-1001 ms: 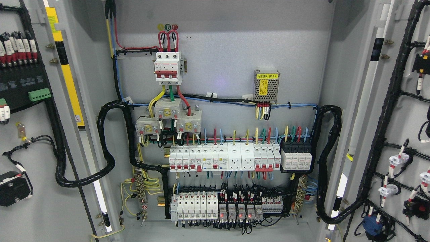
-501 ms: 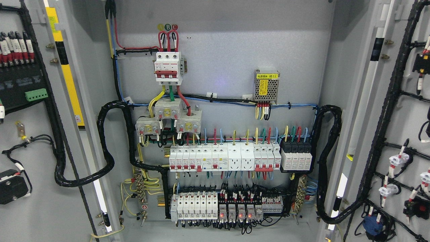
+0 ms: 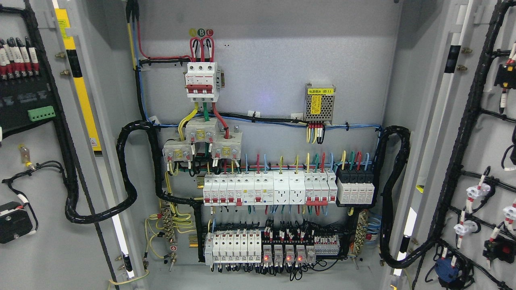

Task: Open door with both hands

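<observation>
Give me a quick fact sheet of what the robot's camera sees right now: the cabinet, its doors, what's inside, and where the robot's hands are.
cabinet: grey electrical cabinet, seen from the front
left door: swung open, wiring on its inner face
right door: swung open, black cable bundles on its inner face
upper inside: red and white breaker; small power supply with yellow label
middle inside: row of white switches
bottom inside: second row, some with red lights
robot hands: neither in view
</observation>
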You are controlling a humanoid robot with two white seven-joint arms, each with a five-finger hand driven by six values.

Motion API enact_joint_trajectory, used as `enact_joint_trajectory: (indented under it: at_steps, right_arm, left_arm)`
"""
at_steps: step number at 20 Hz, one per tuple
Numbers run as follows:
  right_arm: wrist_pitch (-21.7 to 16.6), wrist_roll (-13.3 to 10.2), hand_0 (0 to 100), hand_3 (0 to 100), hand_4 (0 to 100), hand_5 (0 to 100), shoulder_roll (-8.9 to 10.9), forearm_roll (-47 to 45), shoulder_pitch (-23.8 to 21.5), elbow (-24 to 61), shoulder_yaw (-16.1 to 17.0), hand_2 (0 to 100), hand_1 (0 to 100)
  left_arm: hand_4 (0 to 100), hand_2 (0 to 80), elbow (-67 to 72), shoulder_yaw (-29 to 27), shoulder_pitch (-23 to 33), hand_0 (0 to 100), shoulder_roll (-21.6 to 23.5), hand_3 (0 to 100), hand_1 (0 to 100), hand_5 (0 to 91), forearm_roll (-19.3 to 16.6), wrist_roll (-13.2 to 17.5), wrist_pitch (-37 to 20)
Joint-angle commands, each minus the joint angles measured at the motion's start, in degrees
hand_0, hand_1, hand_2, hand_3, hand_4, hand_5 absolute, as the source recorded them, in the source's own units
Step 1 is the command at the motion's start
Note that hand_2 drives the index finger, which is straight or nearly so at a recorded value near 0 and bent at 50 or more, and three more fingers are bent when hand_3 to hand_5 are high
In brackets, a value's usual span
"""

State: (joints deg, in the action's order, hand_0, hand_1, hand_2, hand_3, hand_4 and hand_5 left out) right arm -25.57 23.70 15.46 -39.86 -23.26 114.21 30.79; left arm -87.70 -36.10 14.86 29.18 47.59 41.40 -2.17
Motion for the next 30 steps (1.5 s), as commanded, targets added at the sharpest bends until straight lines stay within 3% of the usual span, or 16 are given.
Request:
enact_joint_trajectory:
  at_steps: [1,5,11,14,16,17,21,23,25,30]
  right_arm:
    - [-0.1,0.2,22,0,0,0,0.10,0.0,0.0,1.1,-1.5,0,0]
    - [-0.3,0.4,22,0,0,0,0.01,0.0,-0.3,1.3,-4.2,0,0]
    - [-0.3,0.3,22,0,0,0,0.36,0.1,-0.6,3.2,-9.5,0,1]
    - [-0.3,0.3,22,0,0,0,0.62,0.4,-1.0,3.1,-13.6,0,1]
    - [-0.3,0.2,22,0,0,0,1.76,0.4,-2.7,3.1,-16.7,0,1]
    - [-0.3,0.2,22,0,0,0,2.20,0.4,-3.5,3.1,-18.6,0,1]
    - [-0.3,0.1,22,0,0,0,2.65,1.1,-6.9,1.6,-23.9,0,2]
    - [-0.3,0.4,22,0,0,0,2.65,1.2,-8.5,0.0,-26.4,0,2]
    - [-0.3,0.5,22,0,0,0,2.56,2.2,-9.3,-2.3,-29.4,0,3]
    - [-0.2,0.0,22,0,0,0,2.21,4.6,-10.0,-12.0,-37.1,0,3]
  left_arm:
    - [0,0.0,-4.1,0.4,0.6,0,0.4,1,0,0.0,0.4,0.1,0.0]
    - [0,0.0,-9.6,0.6,0.8,0,0.3,0,0,0.0,3.6,0.0,0.0]
    - [0,0.0,-17.3,5.6,0.9,0,0.0,0,0,0.0,3.8,-0.3,-0.5]
    - [0,0.0,-18.2,11.6,0.9,0,-0.4,0,0,0.0,3.6,-1.2,-2.0]
    - [0,0.0,-18.2,18.7,0.9,0,-0.4,0,0,0.0,2.8,-3.9,-7.1]
    - [0,0.0,-18.1,22.8,0.9,0,-0.4,0,0,0.0,1.5,-6.0,-10.1]
    - [0,0.0,-17.4,37.9,1.4,0,-0.9,0,0,0.0,-11.7,-14.3,-19.4]
    - [0,0.0,-15.2,43.5,1.3,0,-2.4,0,0,0.0,-14.4,-17.3,-20.3]
    - [0,0.0,-12.0,46.4,1.1,0,-6.0,0,0,0.0,-15.4,-18.4,-20.2]
    - [0,0.0,4.4,46.3,0.9,0,-14.6,0,0,0.0,-20.4,-18.3,-20.2]
